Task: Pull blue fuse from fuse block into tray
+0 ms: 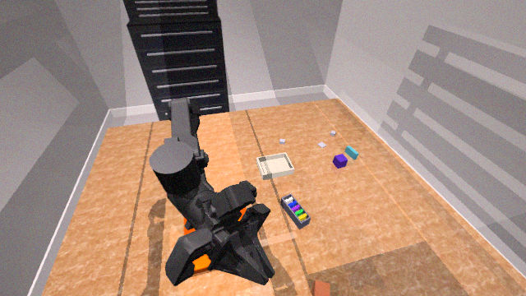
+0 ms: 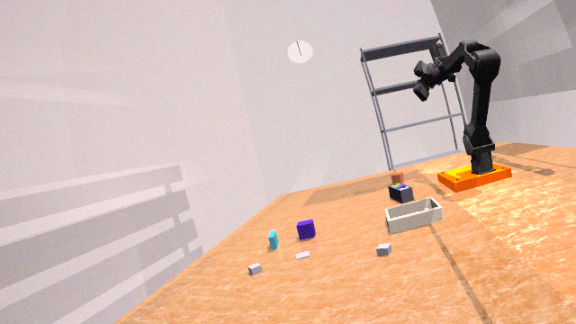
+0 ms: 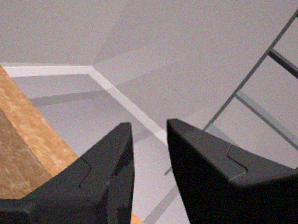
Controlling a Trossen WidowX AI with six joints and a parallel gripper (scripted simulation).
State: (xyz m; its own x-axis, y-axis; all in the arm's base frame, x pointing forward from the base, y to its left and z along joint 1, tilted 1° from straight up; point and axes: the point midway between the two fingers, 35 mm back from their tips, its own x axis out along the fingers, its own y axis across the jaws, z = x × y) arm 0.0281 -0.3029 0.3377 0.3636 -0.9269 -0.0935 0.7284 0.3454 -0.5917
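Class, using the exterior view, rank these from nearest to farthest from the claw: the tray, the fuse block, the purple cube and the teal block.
The claw hangs high above the arm's base.
1. Fuse block, on the table below the claw.
2. Tray, just beyond the block.
3. Purple cube, well off to the left.
4. Teal block, left again, farthest.
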